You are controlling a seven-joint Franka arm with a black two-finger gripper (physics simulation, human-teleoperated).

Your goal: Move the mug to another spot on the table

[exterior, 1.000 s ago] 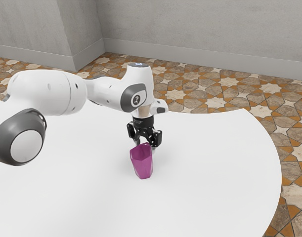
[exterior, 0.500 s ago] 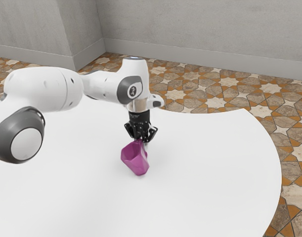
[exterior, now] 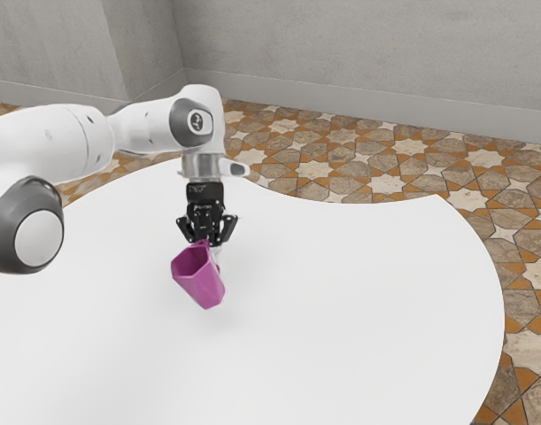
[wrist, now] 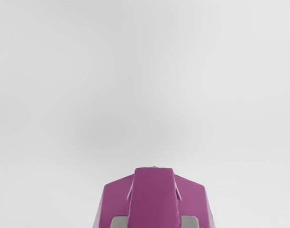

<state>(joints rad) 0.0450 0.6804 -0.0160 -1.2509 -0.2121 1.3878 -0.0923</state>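
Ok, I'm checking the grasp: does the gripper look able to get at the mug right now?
Yes, it seems so: the gripper already looks shut on the handle of the mug, which hangs tilted under it. Only bare table lies around them, so nothing blocks the way.

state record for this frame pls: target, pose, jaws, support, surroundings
target: purple mug, also just under the hand in the wrist view
pose: tilted, not upright
jaws: shut on the mug's handle
base contact: cannot tell whether the base is clear of the table
support: white table
surroundings: patterned tile floor, grey wall
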